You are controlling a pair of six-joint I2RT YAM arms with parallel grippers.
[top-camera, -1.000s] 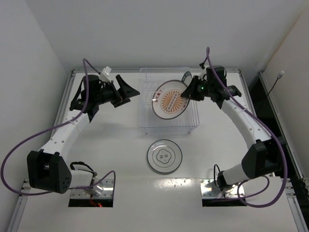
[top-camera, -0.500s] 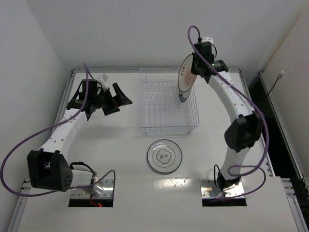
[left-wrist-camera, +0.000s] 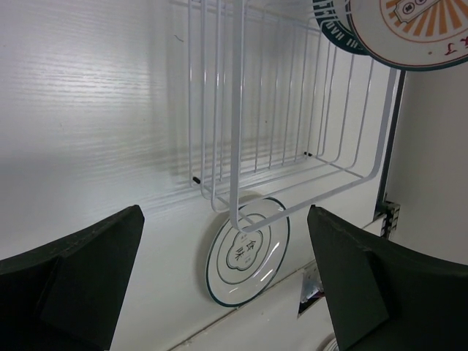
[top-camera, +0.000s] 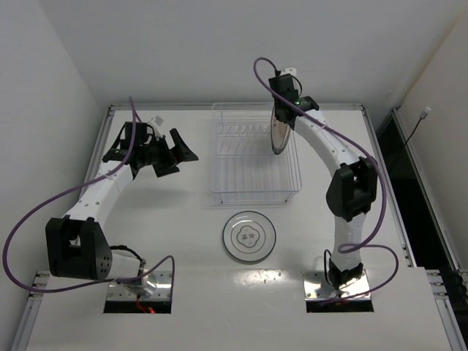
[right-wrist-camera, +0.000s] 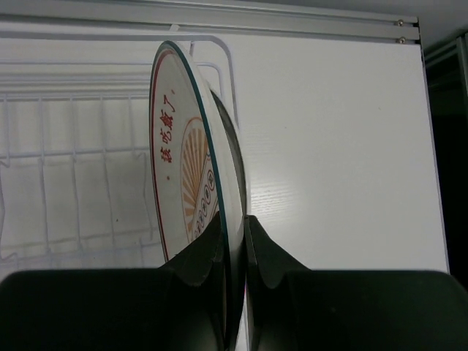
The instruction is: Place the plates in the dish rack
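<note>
Orange-sunburst plate (right-wrist-camera: 194, 183) is standing on edge over the right end of the dish rack (top-camera: 219, 168), with the right gripper (right-wrist-camera: 232, 241) pinching its rim. The left gripper (left-wrist-camera: 225, 216) is hovering left of the rack, fingers spread wide and empty. The grey-ringed plate (top-camera: 249, 236) is lying flat on the table (top-camera: 146, 241) just in front of the rack.

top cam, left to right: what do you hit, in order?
left gripper → grey-ring plate → sunburst plate, on edge in the right gripper. The dish rack spans both plates, so it is omitted.
</note>
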